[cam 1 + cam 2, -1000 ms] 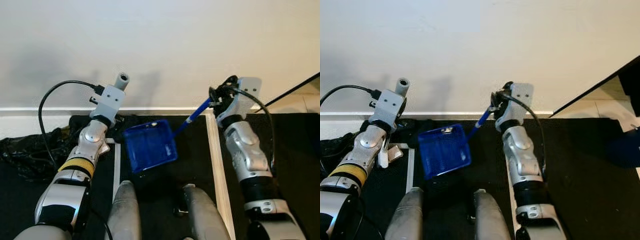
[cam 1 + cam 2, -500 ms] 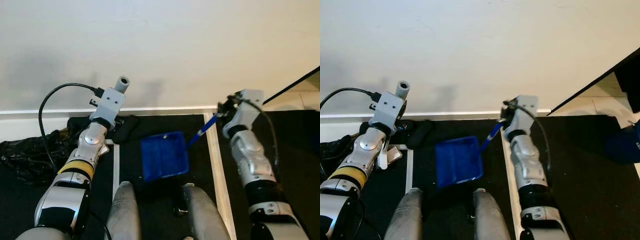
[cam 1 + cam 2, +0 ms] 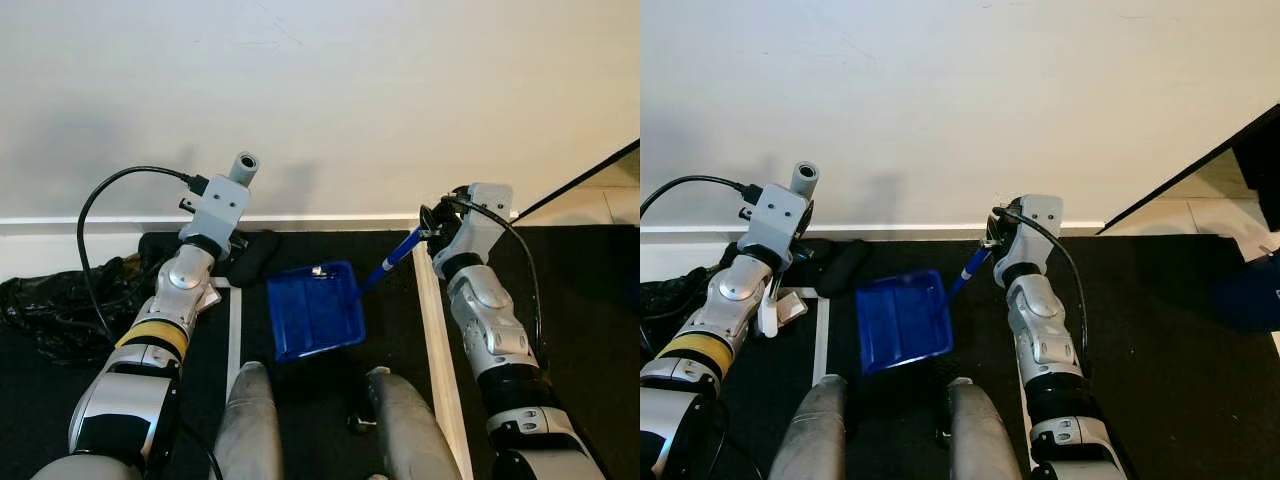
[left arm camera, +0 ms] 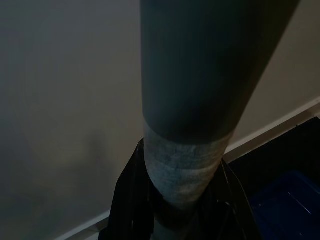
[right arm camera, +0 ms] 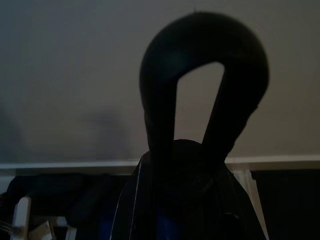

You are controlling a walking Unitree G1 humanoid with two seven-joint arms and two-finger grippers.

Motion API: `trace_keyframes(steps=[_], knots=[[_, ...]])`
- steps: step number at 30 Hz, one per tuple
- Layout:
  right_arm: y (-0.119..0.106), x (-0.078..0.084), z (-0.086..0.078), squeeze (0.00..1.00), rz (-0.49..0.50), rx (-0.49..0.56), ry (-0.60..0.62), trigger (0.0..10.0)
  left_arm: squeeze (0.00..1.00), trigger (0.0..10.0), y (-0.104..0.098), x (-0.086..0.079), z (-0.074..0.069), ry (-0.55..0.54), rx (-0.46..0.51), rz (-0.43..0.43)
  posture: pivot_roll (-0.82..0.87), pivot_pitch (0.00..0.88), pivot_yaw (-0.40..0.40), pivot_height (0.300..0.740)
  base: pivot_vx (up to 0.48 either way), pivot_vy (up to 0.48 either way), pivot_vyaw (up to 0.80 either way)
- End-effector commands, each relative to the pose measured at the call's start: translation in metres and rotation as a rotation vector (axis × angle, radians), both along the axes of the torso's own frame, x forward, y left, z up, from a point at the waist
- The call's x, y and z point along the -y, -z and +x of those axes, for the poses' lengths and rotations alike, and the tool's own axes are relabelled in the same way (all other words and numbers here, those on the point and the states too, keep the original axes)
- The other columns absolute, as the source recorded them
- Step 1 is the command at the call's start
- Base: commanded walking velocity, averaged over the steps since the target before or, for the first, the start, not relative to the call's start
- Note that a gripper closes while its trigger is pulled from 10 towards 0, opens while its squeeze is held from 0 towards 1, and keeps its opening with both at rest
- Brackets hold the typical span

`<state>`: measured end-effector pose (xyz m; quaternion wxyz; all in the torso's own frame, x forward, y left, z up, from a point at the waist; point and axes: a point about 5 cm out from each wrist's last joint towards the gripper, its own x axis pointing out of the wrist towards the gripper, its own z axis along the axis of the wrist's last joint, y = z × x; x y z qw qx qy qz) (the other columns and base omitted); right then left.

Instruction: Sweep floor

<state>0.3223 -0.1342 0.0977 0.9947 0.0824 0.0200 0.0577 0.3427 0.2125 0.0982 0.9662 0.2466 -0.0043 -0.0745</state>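
Blue dustpan [image 3: 314, 310]: lying on the dark floor [image 3: 590, 300] between the two arms, just ahead of the robot's grey legs [image 3: 250, 420], tray mouth facing left, a small pale speck near its far edge

Dustpan handle [image 3: 392, 258]: blue, rising from the tray's far right corner up to the right gripper [image 3: 432, 228], which is closed on its end; in the right wrist view the handle's dark hanging loop [image 5: 205, 85] stands up between the black fingers

Left gripper [image 4: 185, 200]: held near the wall, clamped around a thick grey pole [image 4: 192, 100] that runs up past the wrist camera; the pole's top end [image 3: 244, 160] stands above the left wrist in the head view

Black cable [image 3: 100, 200]: loops from the left wrist out and down the arm

White wall [image 3: 320, 90] with white skirting board [image 3: 320, 217] directly ahead

Pale strip [image 3: 430, 320] crossing the floor under the right arm

Crumpled black plastic [image 3: 40, 305]: heaped on the floor at far left

Dark soft bundle [image 3: 250, 255]: against the skirting, beside the left wrist
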Motion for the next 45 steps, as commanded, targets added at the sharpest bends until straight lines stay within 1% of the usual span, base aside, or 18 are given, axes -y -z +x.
trace_keyframes(steps=[1, 7, 9, 10, 12, 16, 17, 18, 24, 27, 30, 31, 32, 33, 38, 42, 45], knots=[[0.008, -0.001, -0.005, 0.00, 0.010, -0.015, 0.002, 10.0, 0.00, 10.0, 0.007, -0.004, -0.005, 0.001, -0.028, 0.017, 0.01, 0.257, -0.115, 0.740, 0.000, 0.000, 0.00], [0.019, -0.014, -0.008, 0.00, -0.003, -0.035, -0.011, 10.0, 0.00, 10.0, 0.008, -0.005, -0.005, 0.000, -0.032, 0.020, 0.01, 0.263, -0.115, 0.740, 0.000, 0.000, 0.00], [0.026, -0.020, -0.011, 0.00, -0.035, -0.058, -0.012, 10.0, 0.00, 10.0, 0.008, -0.005, -0.005, 0.000, -0.038, 0.024, 0.01, 0.264, -0.116, 0.740, 0.000, 0.000, 0.00], [0.026, -0.020, -0.011, 0.00, -0.035, -0.058, -0.012, 10.0, 0.00, 10.0, 0.008, -0.005, -0.005, 0.000, -0.038, 0.024, 0.01, 0.264, -0.116, 0.740, 0.000, 0.000, 0.00], [0.030, -0.026, -0.012, 0.00, -0.076, -0.066, -0.019, 10.0, 0.00, 10.0, 0.009, -0.005, -0.005, 0.001, -0.041, 0.025, 0.01, 0.267, -0.117, 0.740, 0.000, 0.000, 0.00], [0.029, -0.033, -0.010, 0.00, -0.137, -0.055, -0.018, 10.0, 0.00, 10.0, 0.008, -0.003, -0.004, 0.006, -0.043, 0.028, 0.01, 0.275, -0.121, 0.740, 0.000, 0.000, 0.00], [0.023, -0.034, -0.006, 0.00, -0.161, -0.028, -0.008, 10.0, 0.00, 10.0, 0.008, -0.002, -0.004, 0.007, -0.043, 0.029, 0.01, 0.275, -0.122, 0.740, 0.000, 0.000, 0.00], [0.023, -0.034, -0.006, 0.00, -0.161, -0.028, -0.008, 10.0, 0.00, 10.0, 0.008, -0.002, -0.004, 0.007, -0.043, 0.029, 0.01, 0.275, -0.122, 0.740, 0.000, 0.000, 0.00], [0.006, -0.030, 0.006, 0.00, -0.181, 0.036, 0.026, 10.0, 0.00, 10.0, 0.008, -0.003, -0.003, 0.007, -0.041, 0.028, 0.00, 0.272, -0.122, 0.740, 0.000, 0.000, 0.00], [0.002, -0.025, 0.010, 0.00, -0.186, 0.039, 0.036, 10.0, 0.00, 10.0, 0.007, -0.002, -0.003, 0.006, -0.041, 0.027, 0.00, 0.268, -0.124, 0.740, 0.000, 0.000, 0.00], [0.005, -0.023, 0.011, 0.00, -0.191, 0.016, 0.038, 10.0, 0.00, 10.0, 0.007, -0.002, -0.003, 0.006, -0.040, 0.027, 0.00, 0.268, -0.124, 0.740, 0.000, 0.000, 0.00], [0.008, -0.022, 0.010, 0.00, -0.197, -0.008, 0.034, 10.0, 0.00, 10.0, 0.007, -0.002, -0.002, 0.006, -0.040, 0.026, 0.00, 0.265, -0.126, 0.740, 0.000, 0.000, 0.00], [0.015, -0.020, 0.007, 0.00, -0.225, -0.049, 0.015, 10.0, 0.00, 10.0, 0.007, -0.001, -0.002, 0.007, -0.040, 0.024, 0.00, 0.264, -0.126, 0.740, 0.000, 0.000, 0.00], [0.018, -0.019, 0.006, 0.00, -0.228, -0.063, 0.016, 10.0, 0.00, 10.0, 0.007, -0.001, -0.002, 0.007, -0.041, 0.024, 0.00, 0.264, -0.126, 0.740, 0.000, 0.000, 0.00], [0.024, -0.012, 0.002, 0.00, -0.246, -0.083, 0.025, 10.0, 0.00, 10.0, 0.007, -0.001, -0.002, 0.009, -0.042, 0.023, 0.00, 0.262, -0.125, 0.740, 0.000, 0.000, 0.00], [0.031, 0.004, -0.002, 0.00, -0.262, -0.114, 0.050, 10.0, 0.00, 10.0, 0.008, -0.001, -0.002, 0.012, -0.043, 0.023, 0.00, 0.259, -0.120, 0.740, 0.000, 0.000, 0.00], [0.032, 0.007, -0.003, 0.00, -0.273, -0.123, 0.051, 10.0, 0.00, 10.0, 0.007, -0.001, -0.002, 0.013, -0.043, 0.022, 0.00, 0.258, -0.119, 0.740, 0.000, 0.000, 0.00]])
